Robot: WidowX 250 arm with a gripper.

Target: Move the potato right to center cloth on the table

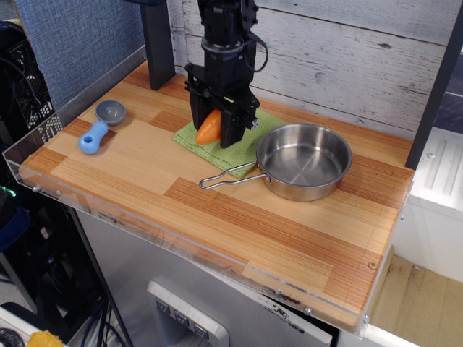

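The orange tapered potato (209, 127) is held between the black fingers of my gripper (213, 131), which is shut on it. The gripper hangs low over the light-green cloth (237, 147), near the cloth's left part. The potato's tip is close to the cloth; I cannot tell if it touches. The arm hides the middle and back of the cloth. The cloth lies on the wooden table (145, 181), just left of the steel pan.
A steel pan (304, 160) with a wire handle (224, 178) sits right of the cloth, overlapping its edge. A blue scoop (101, 124) lies at the table's left. A clear acrylic rim (87, 210) runs along the front. A dark post (158, 43) stands at the back.
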